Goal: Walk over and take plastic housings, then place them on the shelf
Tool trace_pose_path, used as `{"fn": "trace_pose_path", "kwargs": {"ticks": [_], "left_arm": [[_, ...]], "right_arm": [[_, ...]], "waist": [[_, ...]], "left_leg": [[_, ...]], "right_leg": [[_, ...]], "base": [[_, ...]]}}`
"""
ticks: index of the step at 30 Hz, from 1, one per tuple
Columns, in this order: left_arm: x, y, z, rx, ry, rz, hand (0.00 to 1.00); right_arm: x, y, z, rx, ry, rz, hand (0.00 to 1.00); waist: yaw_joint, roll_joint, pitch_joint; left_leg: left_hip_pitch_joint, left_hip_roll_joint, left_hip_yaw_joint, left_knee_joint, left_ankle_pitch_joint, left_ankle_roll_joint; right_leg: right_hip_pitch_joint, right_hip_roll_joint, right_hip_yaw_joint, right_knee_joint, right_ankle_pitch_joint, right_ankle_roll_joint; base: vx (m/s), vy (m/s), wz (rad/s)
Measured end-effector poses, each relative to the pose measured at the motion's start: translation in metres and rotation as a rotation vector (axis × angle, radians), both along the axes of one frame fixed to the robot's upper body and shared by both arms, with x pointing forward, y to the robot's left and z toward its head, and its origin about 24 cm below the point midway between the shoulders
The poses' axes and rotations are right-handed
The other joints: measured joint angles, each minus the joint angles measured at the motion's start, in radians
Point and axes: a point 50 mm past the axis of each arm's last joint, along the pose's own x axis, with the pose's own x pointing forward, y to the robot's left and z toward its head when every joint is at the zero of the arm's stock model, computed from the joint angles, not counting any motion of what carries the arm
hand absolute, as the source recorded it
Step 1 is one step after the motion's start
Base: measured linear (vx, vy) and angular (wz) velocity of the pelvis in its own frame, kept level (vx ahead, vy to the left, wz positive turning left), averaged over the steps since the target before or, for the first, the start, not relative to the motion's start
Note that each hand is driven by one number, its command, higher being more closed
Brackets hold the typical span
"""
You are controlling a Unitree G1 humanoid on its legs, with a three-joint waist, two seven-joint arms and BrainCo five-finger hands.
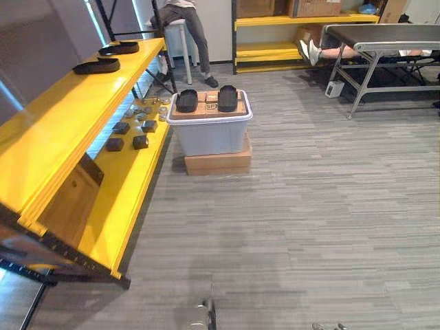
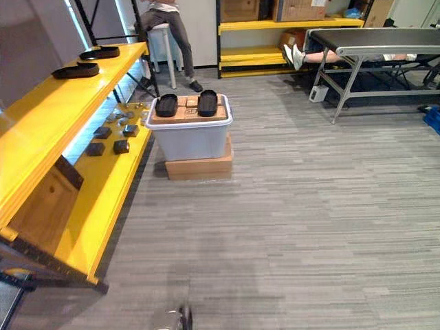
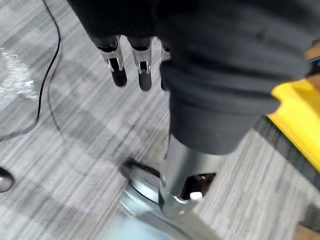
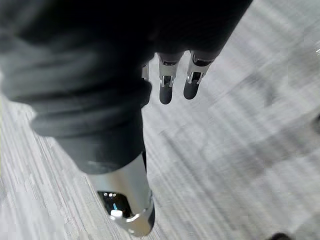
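I read this as the walk-over step, with nothing picked up yet. My left hand (image 3: 142,70) hangs over the grey carpet with its fingers straight and relaxed and nothing between them. My right hand (image 4: 166,85) hangs the same way, loose and empty.

The two black oval plastic housings (image 1: 227,97) lie side by side well ahead of both hands, on brown cardboard boxes (image 1: 208,108) that fill a pale grey plastic bin (image 1: 210,134). The bin stands on a flat brown cardboard box (image 1: 218,163). The long yellow shelf (image 1: 69,117) runs along my left hand's side, and two similar black housings on its top board (image 1: 97,67) lie far ahead of that hand.

Next I judge I must close the distance until the bin is within reach of both hands, then bring the hands up to its top.

The top boxes hide what is lower in the bin. I cannot make out what the small dark blocks (image 1: 130,135) on the lower board are. The shelf's near end is cut off.
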Motion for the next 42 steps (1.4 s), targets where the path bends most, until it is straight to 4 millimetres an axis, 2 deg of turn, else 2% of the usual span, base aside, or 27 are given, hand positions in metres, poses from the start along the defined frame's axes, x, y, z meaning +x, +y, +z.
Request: {"fn": "trace_pose_path", "kwargs": {"ticks": [1,2,3,4,6,7,8,11,13,14,15,17,19,20,22,23,24,26,27,28,29,32,33,35,38,40,42], "left_arm": [[0.000,0.004,0.001,0.009,0.001,-0.001,0.00],[0.000,0.011,0.002,0.024,0.008,-0.007,0.00],[-0.001,0.014,0.002,0.029,0.015,-0.009,0.00],[0.005,0.015,0.003,0.031,0.004,-0.023,0.00],[0.016,0.011,0.003,0.024,-0.015,-0.047,0.00],[0.040,0.005,0.005,0.013,-0.068,-0.064,0.00],[0.050,0.004,0.007,0.012,-0.093,-0.070,0.00],[0.091,0.000,0.018,0.020,-0.201,-0.093,0.00],[0.101,0.000,0.022,0.027,-0.229,-0.075,0.00],[0.100,-0.002,0.021,0.023,-0.228,-0.053,0.00],[0.095,-0.010,0.017,-0.006,-0.214,-0.034,0.00],[0.096,-0.008,0.019,-0.001,-0.226,-0.007,0.00],[0.087,-0.004,0.017,0.006,-0.214,0.035,0.00],[0.081,-0.004,0.016,0.004,-0.208,0.045,0.00],[0.065,0.000,0.013,0.017,-0.174,0.059,0.00],[0.051,0.001,0.010,0.016,-0.139,0.060,0.00],[0.036,-0.001,0.006,0.005,-0.099,0.063,0.00],[0.017,-0.005,0.001,-0.012,-0.043,0.077,0.00],[0.011,-0.006,0.000,-0.018,-0.026,0.080,0.00],[0.005,-0.008,-0.002,-0.022,-0.004,0.076,0.00],[0.001,-0.004,-0.002,-0.012,0.010,0.049,0.00],[0.020,0.005,0.003,0.023,-0.027,-0.023,0.00],[0.025,0.006,0.004,0.032,-0.034,-0.060,0.00],[0.035,0.007,0.006,0.048,-0.041,-0.132,0.00],[0.058,0.013,0.013,0.096,-0.090,-0.177,0.00],[0.061,0.020,0.017,0.125,-0.113,-0.179,0.00],[0.055,0.003,0.010,0.077,-0.094,-0.171,0.00]], "right_arm": [[-0.003,0.002,-0.002,0.016,0.008,-0.018,0.00],[-0.011,0.007,-0.007,0.050,0.030,-0.064,0.00],[-0.016,0.009,-0.010,0.066,0.046,-0.084,0.00],[-0.031,0.012,-0.014,0.081,0.085,-0.106,0.00],[-0.030,0.013,-0.014,0.082,0.084,-0.074,0.00],[-0.041,0.014,-0.015,0.084,0.106,-0.062,0.00],[-0.047,0.014,-0.015,0.082,0.113,-0.066,0.00],[-0.062,0.014,-0.015,0.076,0.139,-0.083,0.00],[-0.074,0.013,-0.016,0.077,0.164,-0.099,0.00],[-0.083,0.010,-0.016,0.073,0.186,-0.110,0.00],[-0.077,0.002,-0.013,0.058,0.165,-0.128,0.00],[-0.068,0.000,-0.012,0.057,0.133,-0.133,0.00],[-0.063,-0.001,-0.010,0.052,0.108,-0.132,0.00],[-0.058,-0.003,-0.009,0.050,0.094,-0.137,0.00],[-0.055,0.003,-0.011,0.068,0.092,-0.135,0.00],[-0.056,0.009,-0.012,0.085,0.098,-0.127,0.00],[-0.051,0.011,-0.012,0.090,0.089,-0.110,0.00],[-0.033,0.012,-0.010,0.089,0.052,-0.087,0.00],[-0.032,0.011,-0.010,0.086,0.048,-0.086,0.00],[-0.021,0.013,-0.008,0.080,0.023,-0.065,0.00],[-0.014,0.020,-0.007,0.081,0.011,-0.018,0.00],[0.008,0.018,0.004,0.031,-0.063,0.047,0.00],[0.023,0.018,0.014,-0.015,-0.111,0.098,0.00],[0.041,0.018,0.028,-0.104,-0.171,0.199,0.00],[0.063,0.017,0.065,-0.290,-0.304,0.323,0.00],[0.069,0.016,0.088,-0.419,-0.373,0.371,0.00],[0.080,0.003,0.107,-0.558,-0.408,0.417,0.00]], "waist": [[-0.004,-0.012,-0.002],[-0.015,-0.045,0.002],[-0.019,-0.052,0.001],[-0.032,-0.045,0.001],[-0.042,-0.039,0.005],[-0.070,-0.018,0.008],[-0.081,-0.013,0.005],[-0.125,0.004,0.006],[-0.143,0.005,0.006],[-0.149,0.013,0.001],[-0.148,0.076,-0.007],[-0.140,0.083,-0.003],[-0.136,0.088,0.008],[-0.132,0.111,0.010],[-0.121,0.107,0.018],[-0.108,0.090,0.013],[-0.087,0.073,0.008],[-0.066,0.069,0.022],[-0.060,0.067,0.022],[-0.051,0.054,0.025],[-0.048,0.026,0.006],[-0.064,0.021,-0.002],[-0.069,0.024,0.004],[-0.101,0.036,0.017],[-0.115,0.041,0.017],[-0.127,-0.002,0.010],[-0.119,0.052,0.018]], "left_leg": [[0.025,-0.020,0.000,0.000,0.000,0.022],[0.097,-0.056,0.000,-0.002,-0.014,0.048],[0.142,-0.069,-0.009,-0.003,-0.020,0.056],[0.235,-0.079,-0.043,-0.029,-0.064,0.061],[0.381,-0.089,-0.066,-0.091,-0.106,0.058],[0.545,-0.089,-0.122,-0.190,-0.128,0.054],[0.594,-0.084,-0.143,-0.226,-0.131,0.053],[0.739,-0.029,-0.235,-0.305,-0.215,0.009],[0.826,0.005,-0.261,-0.315,-0.267,-0.007],[0.888,0.027,-0.262,-0.319,-0.289,-0.034],[0.884,0.078,-0.257,-0.279,-0.257,-0.060],[0.850,0.083,-0.266,-0.139,-0.135,-0.111],[0.750,0.092,-0.327,0.174,0.047,-0.241],[0.617,0.108,-0.347,0.477,0.050,-0.310],[0.450,0.162,-0.266,0.741,0.006,-0.303],[0.367,0.185,-0.167,0.741,-0.050,-0.253],[0.300,0.193,-0.082,0.654,-0.124,-0.206],[0.258,0.178,0.025,0.360,-0.193,-0.176],[0.262,0.156,0.049,0.219,-0.187,-0.162],[0.289,0.102,0.060,0.039,-0.108,-0.084],[0.342,0.061,0.079,-0.032,-0.108,-0.084],[0.414,0.036,0.086,-0.129,-0.116,-0.084],[0.474,0.028,0.088,-0.202,-0.114,-0.084],[0.548,0.036,0.071,-0.265,-0.111,-0.087],[0.585,0.071,0.037,-0.294,-0.110,-0.092],[0.597,0.040,0.015,-0.292,-0.120,-0.125],[0.601,0.082,-0.020,-0.302,-0.136,-0.158]], "right_leg": [[-0.019,-0.006,0.003,0.082,0.023,0.040],[-0.045,-0.008,0.012,0.245,0.134,0.171],[-0.059,0.003,0.018,0.328,0.236,0.261],[-0.115,0.041,0.013,0.506,0.489,0.352],[-0.308,0.046,-0.068,0.865,0.484,0.343],[-0.470,0.018,-0.182,0.992,0.343,0.272],[-0.518,0.007,-0.209,0.978,0.295,0.245],[-0.699,-0.003,-0.249,0.683,0.191,0.226],[-0.727,-0.016,-0.271,0.335,0.210,0.210],[-0.723,-0.023,-0.299,0.263,0.336,0.125],[-0.720,0.012,-0.333,0.336,0.268,0.066],[-0.695,0.011,-0.362,0.418,0.166,0.027],[-0.563,0.038,-0.373,0.362,0.080,0.012],[-0.467,0.075,-0.384,0.302,0.062,0.003],[-0.309,0.117,-0.388,0.178,0.057,-0.007],[-0.222,0.116,-0.368,0.095,0.058,-0.006],[-0.154,0.105,-0.340,0.028,0.061,-0.001],[-0.066,0.077,-0.293,-0.048,0.067,0.020],[-0.047,0.065,-0.279,-0.061,0.065,0.032],[-0.023,0.040,-0.249,-0.061,0.044,0.069],[-0.019,-0.003,-0.246,-0.043,0.059,0.083],[-0.094,-0.009,-0.237,0.136,0.131,0.111],[-0.176,-0.013,-0.235,0.325,0.162,0.168],[-0.279,-0.003,-0.238,0.493,0.081,0.163],[-0.450,0.000,-0.251,0.383,0.020,0.122],[-0.476,-0.044,-0.206,0.128,0.226,0.136],[-0.453,-0.004,-0.222,0.128,0.199,0.131]], "base": [[0.88,0.282,0.19],[0.73,0.208,0.29],[0.93,0.219,0.49],[0.91,0.152,0.38],[1.06,0.103,0.44],[0.92,0.015,0.77],[0.78,-0.033,1.07],[0.72,-0.181,0.94],[1.11,-0.422,0.76],[1.05,-0.406,0.39],[1.00,-0.383,0.35],[0.71,-0.283,0.13],[0.72,-0.289,0.11],[0.57,-0.149,0.06],[0.56,-0.104,-0.03],[0.54,-0.073,-0.36],[0.53,-0.054,-0.47],[0.65,0.053,-0.66],[0.71,0.146,-0.80],[0.61,0.139,-0.63],[0.61,0.136,-0.36],[0.54,0.147,0.07],[0.51,0.121,-0.02],[0.56,0.013,0.18],[0.39,-0.155,0.34],[0.39,-0.253,0.50],[0.34,-0.222,0.06]]}}
